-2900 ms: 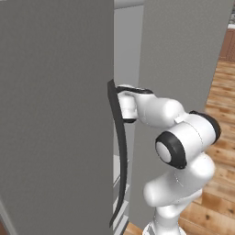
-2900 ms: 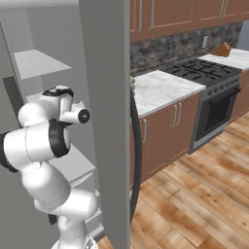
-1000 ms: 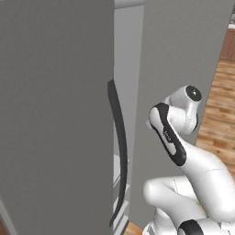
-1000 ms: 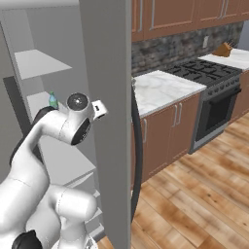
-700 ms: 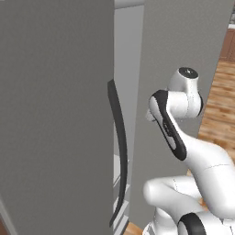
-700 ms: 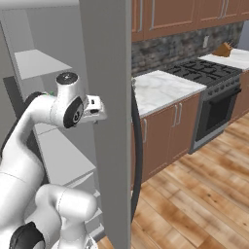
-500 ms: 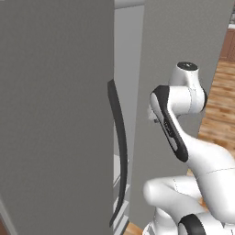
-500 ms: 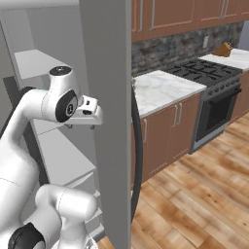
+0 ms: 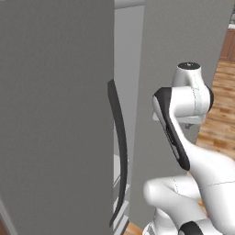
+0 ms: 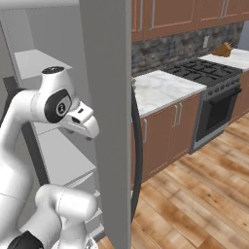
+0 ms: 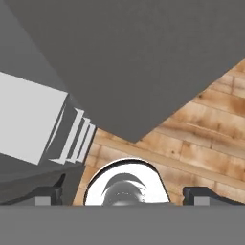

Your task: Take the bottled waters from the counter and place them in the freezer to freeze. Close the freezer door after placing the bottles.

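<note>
Beside the flat matte grey freezer (image 9: pixel 55 114) with its curved dark handle (image 9: pixel 120 151), the gripper (image 11: pixel 123 194) gapes wide, holding nothing.

A home kitchen: tall grey freezer (image 10: pixel 107 97), marble counter (image 10: pixel 163 90) on brown cabinets (image 10: pixel 170 129), black stove (image 10: pixel 211 95), stone backsplash (image 10: pixel 180 48), wood-plank floor (image 10: pixel 194 204)
</note>
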